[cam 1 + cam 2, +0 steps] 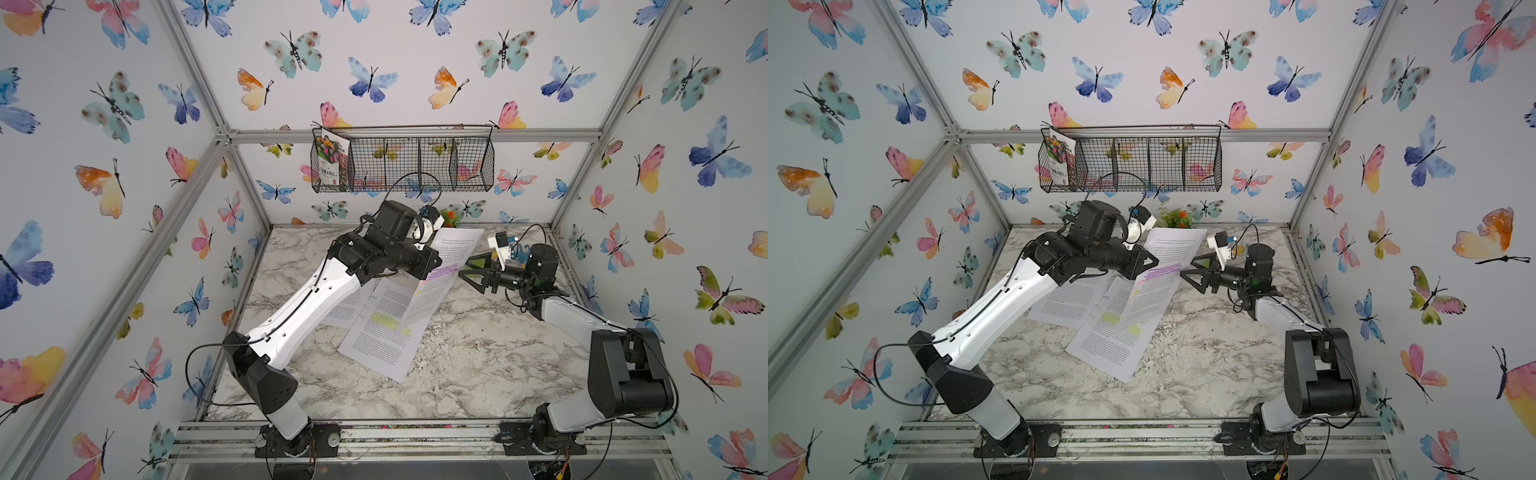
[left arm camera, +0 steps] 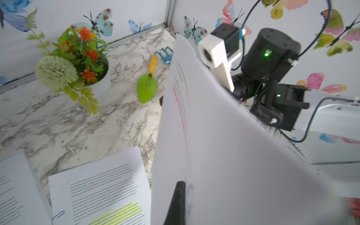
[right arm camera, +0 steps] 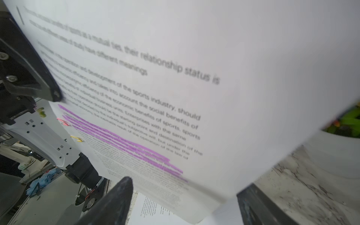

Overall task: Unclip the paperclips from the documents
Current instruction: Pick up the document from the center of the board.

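Observation:
My left gripper [image 1: 434, 262] [image 2: 184, 194] is shut on the purple-highlighted document [image 1: 453, 266] [image 3: 194, 78] and holds it tilted up off the table. A pink paperclip [image 3: 63, 121] and a yellow paperclip [image 3: 77, 138] sit on this sheet's edge near the left gripper. My right gripper [image 1: 465, 270] [image 3: 183, 200] is open at the sheet's opposite edge, and a corner of the paper hangs between its fingers. The yellow-highlighted document [image 1: 382, 332] lies flat with a blue paperclip [image 2: 58, 215] on it. Under the left arm lies the unhighlighted document [image 1: 353, 303].
A wire basket [image 1: 457, 166] on the back wall holds a seed packet [image 1: 330, 160]. At the back of the marble table [image 1: 478, 365] stand a flower pot [image 2: 78, 64], a green trowel [image 2: 147, 85] and a blue hand rake [image 2: 164, 55].

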You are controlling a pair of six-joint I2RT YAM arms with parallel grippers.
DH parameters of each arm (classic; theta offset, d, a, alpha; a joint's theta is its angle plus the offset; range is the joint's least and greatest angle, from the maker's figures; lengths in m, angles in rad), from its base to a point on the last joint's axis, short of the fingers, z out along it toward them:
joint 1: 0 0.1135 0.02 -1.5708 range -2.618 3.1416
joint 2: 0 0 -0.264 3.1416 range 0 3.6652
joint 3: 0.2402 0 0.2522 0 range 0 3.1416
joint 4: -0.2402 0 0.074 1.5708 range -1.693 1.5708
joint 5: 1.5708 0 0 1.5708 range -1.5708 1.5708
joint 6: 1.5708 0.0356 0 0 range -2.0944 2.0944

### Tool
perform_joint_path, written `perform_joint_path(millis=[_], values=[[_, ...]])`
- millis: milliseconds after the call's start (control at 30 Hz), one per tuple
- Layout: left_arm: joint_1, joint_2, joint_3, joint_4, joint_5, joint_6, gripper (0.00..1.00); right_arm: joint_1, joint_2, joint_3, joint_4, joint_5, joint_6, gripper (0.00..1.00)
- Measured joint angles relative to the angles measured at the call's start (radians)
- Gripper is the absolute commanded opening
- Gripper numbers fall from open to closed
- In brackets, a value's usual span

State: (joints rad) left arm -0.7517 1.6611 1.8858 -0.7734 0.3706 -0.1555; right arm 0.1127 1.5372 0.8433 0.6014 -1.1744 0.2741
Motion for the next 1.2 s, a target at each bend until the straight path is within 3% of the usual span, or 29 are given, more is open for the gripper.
perform_joint_path(millis=[133, 400, 600, 967, 1200], values=[[0.013, 0.005, 0.017, 0.022, 0.129, -0.034, 0.0, -0.001, 0.026, -0.013, 0.171, -0.024, 0.108, 0.91], [0.114, -0.005, -0.09, 0.207, 0.41, -0.183, 0.0, -0.002, 0.114, -0.059, 0.732, -0.052, 0.508, 0.94], [0.175, -0.008, -0.132, 0.301, 0.542, -0.277, 0.0, 0.009, 0.147, -0.054, 0.94, -0.053, 0.768, 0.94], [0.24, -0.013, -0.177, 0.323, 0.586, -0.274, 0.0, 0.027, 0.117, -0.053, 1.004, -0.053, 0.915, 0.9], [0.277, -0.02, -0.199, 0.291, 0.501, -0.252, 0.0, 0.027, 0.08, -0.053, 1.009, -0.052, 0.945, 0.89]])
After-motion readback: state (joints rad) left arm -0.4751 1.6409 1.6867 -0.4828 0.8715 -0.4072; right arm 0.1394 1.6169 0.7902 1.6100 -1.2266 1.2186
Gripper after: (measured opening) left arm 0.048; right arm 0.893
